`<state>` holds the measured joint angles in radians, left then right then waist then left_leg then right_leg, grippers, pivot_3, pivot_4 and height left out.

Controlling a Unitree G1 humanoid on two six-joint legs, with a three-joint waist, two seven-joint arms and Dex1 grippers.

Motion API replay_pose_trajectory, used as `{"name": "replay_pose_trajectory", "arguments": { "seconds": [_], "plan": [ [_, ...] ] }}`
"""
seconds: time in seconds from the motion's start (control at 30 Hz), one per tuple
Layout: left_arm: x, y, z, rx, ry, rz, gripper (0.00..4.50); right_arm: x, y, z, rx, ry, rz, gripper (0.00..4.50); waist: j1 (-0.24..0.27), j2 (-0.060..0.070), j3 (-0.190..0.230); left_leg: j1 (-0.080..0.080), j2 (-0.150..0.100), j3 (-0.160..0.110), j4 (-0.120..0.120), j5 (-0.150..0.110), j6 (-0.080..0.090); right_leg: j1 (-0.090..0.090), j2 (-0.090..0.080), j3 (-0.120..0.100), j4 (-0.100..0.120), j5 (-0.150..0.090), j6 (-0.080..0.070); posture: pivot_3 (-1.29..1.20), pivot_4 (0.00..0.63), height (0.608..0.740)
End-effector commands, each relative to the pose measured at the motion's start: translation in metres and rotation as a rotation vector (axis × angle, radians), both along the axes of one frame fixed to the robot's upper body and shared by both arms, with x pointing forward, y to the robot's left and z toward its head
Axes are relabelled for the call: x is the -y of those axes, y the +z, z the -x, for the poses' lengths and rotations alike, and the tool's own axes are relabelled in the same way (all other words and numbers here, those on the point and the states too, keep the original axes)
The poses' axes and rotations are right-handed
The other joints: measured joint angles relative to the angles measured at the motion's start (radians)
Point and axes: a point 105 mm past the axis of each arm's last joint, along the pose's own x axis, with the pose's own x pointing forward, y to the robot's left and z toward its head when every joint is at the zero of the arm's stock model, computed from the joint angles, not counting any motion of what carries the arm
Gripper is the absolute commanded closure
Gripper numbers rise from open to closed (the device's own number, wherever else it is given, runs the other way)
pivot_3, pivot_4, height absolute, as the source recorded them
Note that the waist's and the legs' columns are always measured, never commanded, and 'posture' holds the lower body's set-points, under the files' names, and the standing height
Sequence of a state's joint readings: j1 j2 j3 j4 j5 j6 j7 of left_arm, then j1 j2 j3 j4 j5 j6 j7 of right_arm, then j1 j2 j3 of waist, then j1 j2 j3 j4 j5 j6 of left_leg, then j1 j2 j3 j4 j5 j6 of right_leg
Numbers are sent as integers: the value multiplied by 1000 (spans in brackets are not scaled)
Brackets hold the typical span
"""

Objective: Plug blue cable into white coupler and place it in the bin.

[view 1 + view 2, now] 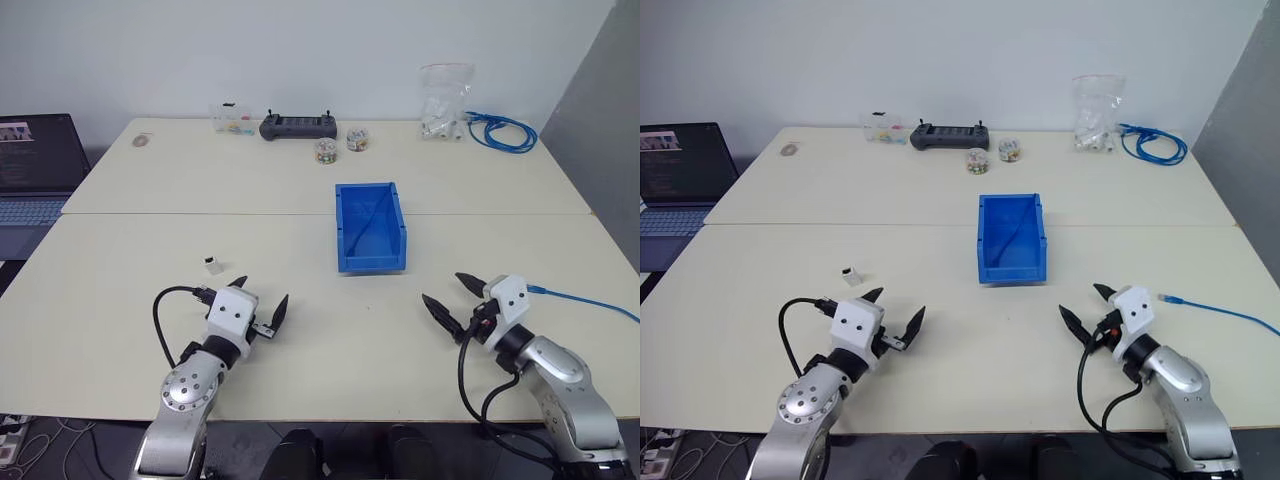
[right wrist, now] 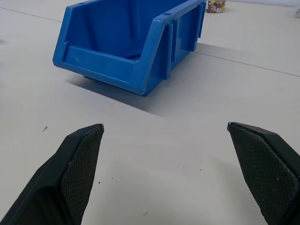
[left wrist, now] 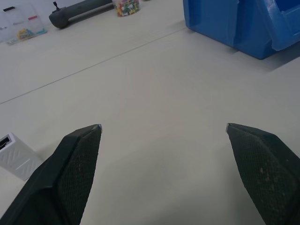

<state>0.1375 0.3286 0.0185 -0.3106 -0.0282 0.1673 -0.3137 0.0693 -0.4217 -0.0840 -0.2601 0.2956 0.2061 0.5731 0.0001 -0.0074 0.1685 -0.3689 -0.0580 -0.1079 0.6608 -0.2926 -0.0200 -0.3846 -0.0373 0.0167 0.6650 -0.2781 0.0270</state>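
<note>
Both my left hand [image 1: 262,300] and right hand [image 1: 447,295] stood fully open and empty low in frame, white coupler [image 1: 212,265] above-left of my left, blue cable [image 1: 585,298] at right edge, bin [image 1: 370,226] centre table.

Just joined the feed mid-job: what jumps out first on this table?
The bright blue bin stands out first, open and empty near the middle of the pale table. In front of it both hands hover open, holding nothing: the left hand just in front and to the right of the tiny white coupler, the right hand beside the plug end of the blue cable running off the table's right edge.
</note>
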Motion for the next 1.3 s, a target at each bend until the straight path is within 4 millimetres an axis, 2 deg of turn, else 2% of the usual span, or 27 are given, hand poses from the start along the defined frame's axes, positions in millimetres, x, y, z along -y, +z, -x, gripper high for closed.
{"name": "replay_pose_trajectory", "arguments": {
  "seconds": [0.03,0.53,0.77,1.1,1.23,1.3],
  "plan": [
    [0,13,0,56,-14,20,20,-5,12,2,54,26,-1,0,0,0,0,0,0,0,0,0,0,0,0,0,0,0,0,0,150,740],
    [2,5,5,18,2,-6,20,-8,9,3,45,52,0,0,0,0,0,0,0,0,0,0,0,0,0,0,0,0,0,0,150,740],
    [6,8,8,27,-51,1,20,-6,8,5,37,60,-3,0,0,0,0,0,0,0,0,0,0,0,0,0,0,0,0,0,150,740],
    [32,27,20,1,-304,103,20,-5,9,7,40,56,-1,0,-1,0,0,0,0,0,0,0,0,0,0,0,0,0,0,0,150,740],
    [50,42,19,-24,-455,110,20,7,14,5,34,45,7,0,0,0,0,0,0,0,0,0,0,0,0,0,0,0,0,0,150,740],
    [57,50,14,-71,-515,149,20,33,25,-2,42,-19,28,0,2,1,1,0,0,-1,0,0,0,1,0,-1,0,0,0,0,150,740]
  ]
}}
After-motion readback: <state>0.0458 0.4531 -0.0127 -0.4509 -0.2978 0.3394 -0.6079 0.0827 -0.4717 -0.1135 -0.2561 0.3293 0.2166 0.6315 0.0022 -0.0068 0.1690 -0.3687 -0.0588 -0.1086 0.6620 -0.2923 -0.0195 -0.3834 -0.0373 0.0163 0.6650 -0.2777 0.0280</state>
